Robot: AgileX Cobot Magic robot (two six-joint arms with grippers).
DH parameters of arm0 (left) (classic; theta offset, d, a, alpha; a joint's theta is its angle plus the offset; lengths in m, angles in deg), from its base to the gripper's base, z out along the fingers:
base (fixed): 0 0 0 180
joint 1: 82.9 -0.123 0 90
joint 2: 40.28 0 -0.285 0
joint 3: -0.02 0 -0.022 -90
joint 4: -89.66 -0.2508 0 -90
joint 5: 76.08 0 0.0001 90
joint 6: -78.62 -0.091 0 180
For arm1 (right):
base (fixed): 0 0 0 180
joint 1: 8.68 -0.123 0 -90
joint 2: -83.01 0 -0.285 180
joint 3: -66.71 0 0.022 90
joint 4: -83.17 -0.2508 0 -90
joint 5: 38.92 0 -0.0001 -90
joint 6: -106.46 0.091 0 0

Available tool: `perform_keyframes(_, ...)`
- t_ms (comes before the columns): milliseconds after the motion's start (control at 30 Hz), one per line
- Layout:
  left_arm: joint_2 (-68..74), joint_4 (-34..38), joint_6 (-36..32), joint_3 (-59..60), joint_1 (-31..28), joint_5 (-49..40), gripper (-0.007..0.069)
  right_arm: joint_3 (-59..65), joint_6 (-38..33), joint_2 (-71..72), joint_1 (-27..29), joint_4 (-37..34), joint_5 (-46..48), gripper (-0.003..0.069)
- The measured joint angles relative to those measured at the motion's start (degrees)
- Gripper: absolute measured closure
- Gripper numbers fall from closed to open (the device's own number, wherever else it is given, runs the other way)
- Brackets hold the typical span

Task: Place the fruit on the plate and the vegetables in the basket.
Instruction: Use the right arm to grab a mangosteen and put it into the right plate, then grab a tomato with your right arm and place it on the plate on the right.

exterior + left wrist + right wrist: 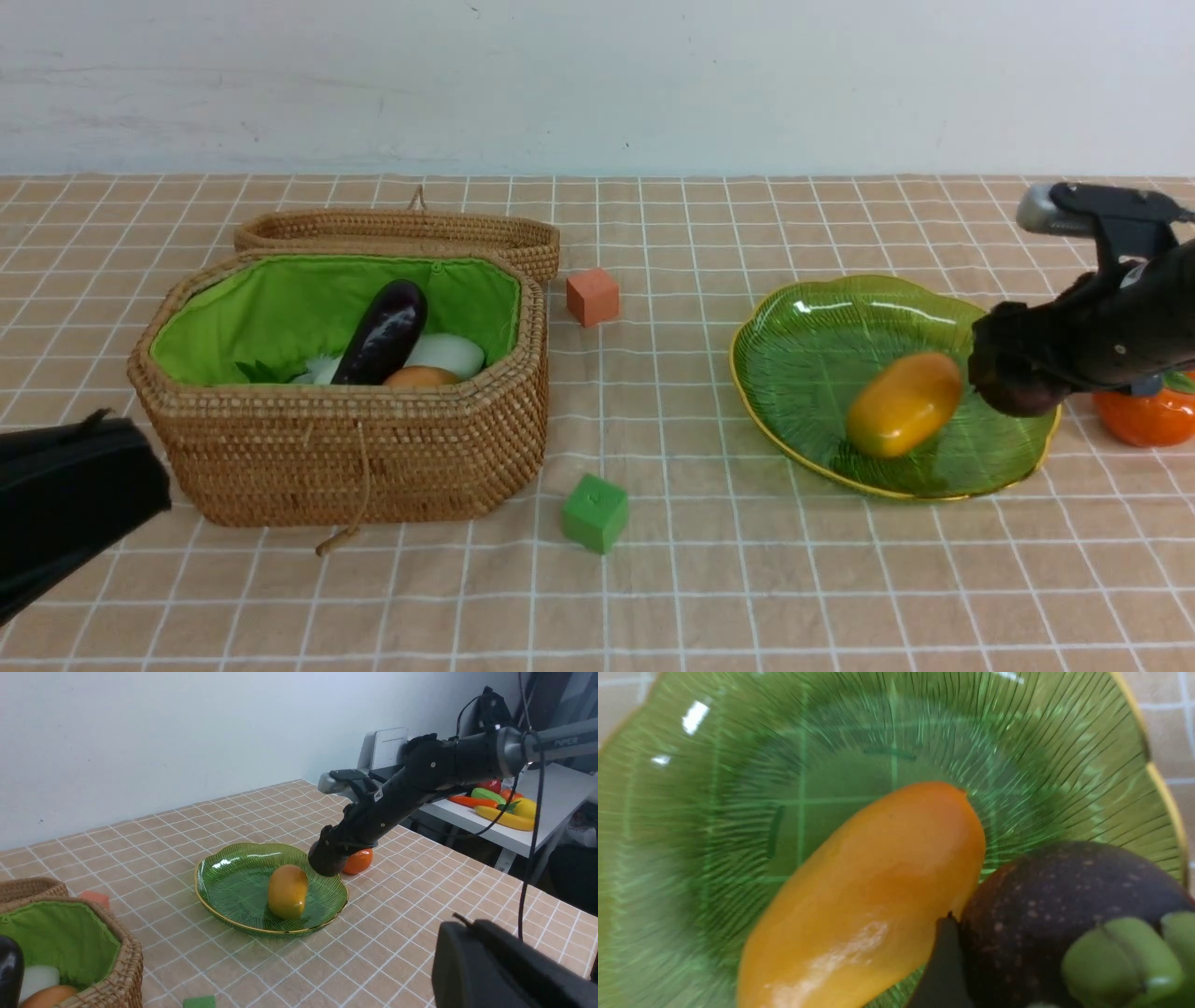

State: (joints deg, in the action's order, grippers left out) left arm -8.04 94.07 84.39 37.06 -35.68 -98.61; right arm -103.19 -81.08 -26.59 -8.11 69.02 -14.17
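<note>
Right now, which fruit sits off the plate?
The orange persimmon, on the cloth beside the plate; the mango lies on it, the mangosteen hangs over it.

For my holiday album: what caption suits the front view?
The robot's right claw holds a mangosteen above the plate beside the mango; vegetables lie in the basket.

Right hand [1013,366] grips mangosteen [1064,914]; left hand [140,476] closed.

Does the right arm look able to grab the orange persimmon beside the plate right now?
Probably not yet: the right gripper seems full with the mangosteen, over the plate. The persimmon sits close by, partly under that arm.
</note>
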Motion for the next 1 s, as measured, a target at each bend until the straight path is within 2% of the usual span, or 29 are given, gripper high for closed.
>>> perform_keyframes(67, 0.0, 0.0, 0.0, 0.0, 0.0, 0.0, 0.0638, 0.1, 0.0, -0.6, 0.0, 0.0, 0.0, 0.0058)
perform_keyframes(133, 0.0, 0.0, 0.0, 0.0, 0.0, 0.0, 0.0638, 0.1, 0.0, -0.4, 0.0, 0.1, 0.4, 0.0000)
perform_keyframes(233, 0.0, 0.0, 0.0, 0.0, 0.0, 0.1, 0.0638, 0.1, 0.0, 1.4, 0.0, 0.3, 1.9, -0.0020)
perform_keyframes(367, 0.0, 0.0, 0.0, 0.0, 0.0, 0.5, 0.0638, 0.1, 1.1, 5.9, 1.8, 1.6, 4.8, 0.0004)
perform_keyframes(467, 0.0, 0.0, 0.0, 0.0, 0.0, 1.4, 0.0637, 0.1, 4.2, 8.2, 6.3, 3.3, 5.4, 0.0055)
perform_keyframes(533, 0.0, 0.0, 0.0, 0.0, 0.0, 2.0, 0.0637, 0.0, 6.5, 7.3, 12.9, 2.9, 4.8, 0.0104)
perform_keyframes(633, 0.0, 0.0, 0.0, 0.0, 0.0, 2.0, 0.0636, -0.8, 6.2, 4.2, 18.1, -0.8, 4.5, 0.0122)
perform_keyframes(700, 0.0, 0.0, 0.0, 0.0, 0.0, 2.0, 0.0634, -2.2, 3.7, 1.2, 20.5, -4.4, 4.9, 0.0121)
perform_keyframes(900, 0.0, 0.0, 0.0, 0.0, 0.0, 2.0, 0.0632, -10.0, -6.1, -7.7, 23.6, -18.1, 7.4, 0.0081)
perform_keyframes(1000, 0.0, 0.0, 0.0, 0.0, 0.0, 2.0, 0.0633, -12.0, -7.6, -9.8, 24.2, -20.3, 8.0, 0.0070)
